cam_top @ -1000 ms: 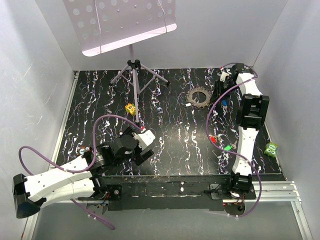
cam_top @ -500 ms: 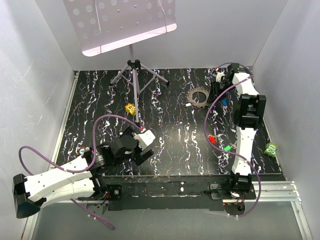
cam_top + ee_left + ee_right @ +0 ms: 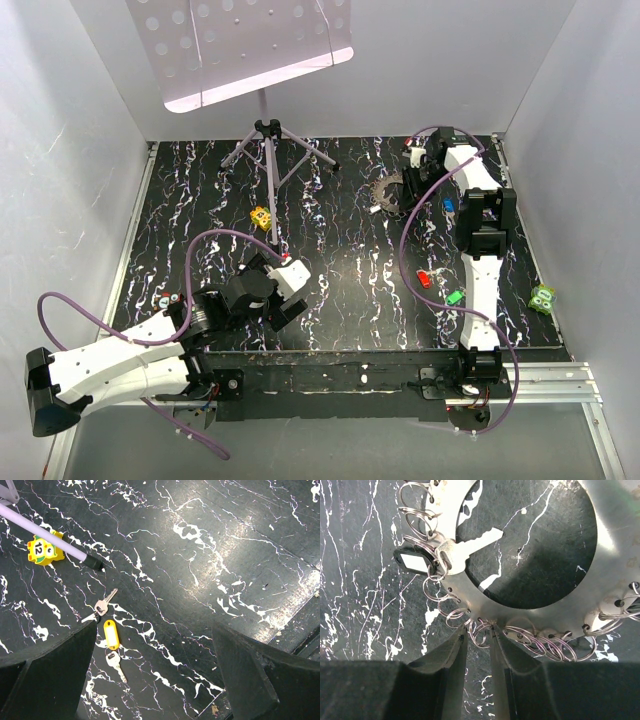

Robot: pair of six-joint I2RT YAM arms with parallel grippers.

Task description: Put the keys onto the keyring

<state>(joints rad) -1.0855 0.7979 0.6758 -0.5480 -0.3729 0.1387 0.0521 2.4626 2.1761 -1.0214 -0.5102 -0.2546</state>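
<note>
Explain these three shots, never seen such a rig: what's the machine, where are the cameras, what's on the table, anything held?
A left arm and a right arm sit at the near edge of the table, each with a two-finger gripper. The wide shot comes from a fixed camera above and behind; the other two from wrist cameras. On it: a toothed metal disc rimmed with wire rings, a red key, a green key, a blue key, a yellow block, a green block, a music stand. The left gripper is wide open, empty, above more keys and a yellow tag. The right gripper stands narrow astride a ring on the disc's rim; whether it grips is unclear.
</note>
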